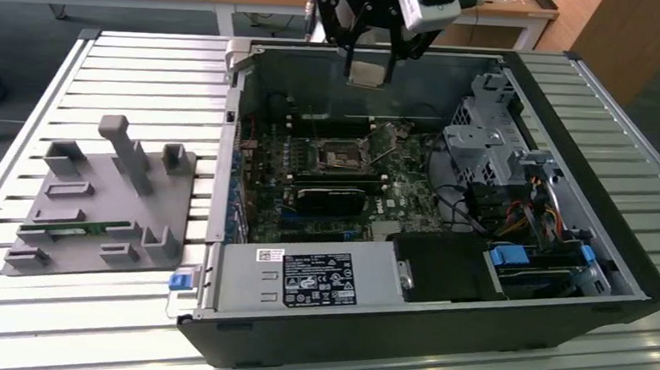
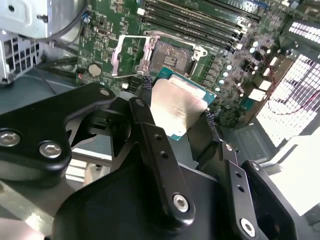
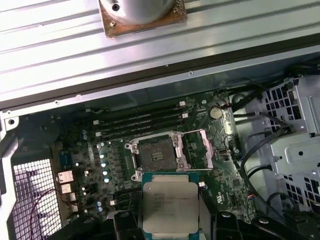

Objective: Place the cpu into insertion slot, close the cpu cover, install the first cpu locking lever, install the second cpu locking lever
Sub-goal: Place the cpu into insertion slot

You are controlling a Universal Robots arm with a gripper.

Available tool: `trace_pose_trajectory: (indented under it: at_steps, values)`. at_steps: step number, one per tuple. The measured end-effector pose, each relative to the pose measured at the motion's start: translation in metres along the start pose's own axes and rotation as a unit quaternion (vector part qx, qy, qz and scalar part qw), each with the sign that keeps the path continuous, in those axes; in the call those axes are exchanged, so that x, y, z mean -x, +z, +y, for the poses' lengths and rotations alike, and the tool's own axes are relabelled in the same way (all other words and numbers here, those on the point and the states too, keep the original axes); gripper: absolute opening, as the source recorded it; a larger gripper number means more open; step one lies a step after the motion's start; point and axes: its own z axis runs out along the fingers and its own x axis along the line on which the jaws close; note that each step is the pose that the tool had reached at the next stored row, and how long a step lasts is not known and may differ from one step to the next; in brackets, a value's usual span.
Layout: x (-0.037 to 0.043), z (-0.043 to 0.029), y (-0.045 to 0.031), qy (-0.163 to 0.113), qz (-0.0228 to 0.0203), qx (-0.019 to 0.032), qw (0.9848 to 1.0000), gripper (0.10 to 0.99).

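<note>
Second wrist view — one pincer (image 2: 176, 100) clamped on one cpu (image 2: 181, 111) — one insertion slot (image 2: 172, 59), one cpu cover (image 2: 116, 57)

The small flat square silvery cpu (image 2: 179, 107) sits clamped in the black metal gripper (image 1: 368, 71), above the open black computer case (image 1: 413, 338). Below it lies the square dark insertion slot (image 3: 156, 157), the thin silver cpu cover (image 3: 200, 150) swung open beside it.

matte black jointed fingers (image 2: 160, 155) with silver screws (image 2: 180, 202).
</note>
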Motion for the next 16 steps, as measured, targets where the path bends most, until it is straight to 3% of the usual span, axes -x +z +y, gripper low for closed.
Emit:
trace_pose_trajectory:
  at_steps: [10,16]
  values:
    - [0.0001,0.0000,0.0005,0.022,-0.0030,-0.0039,0.9997,0.537]
    - [0.0000,0.0000,0.0007,0.070,-0.0068,-0.0029,0.9975,0.537]
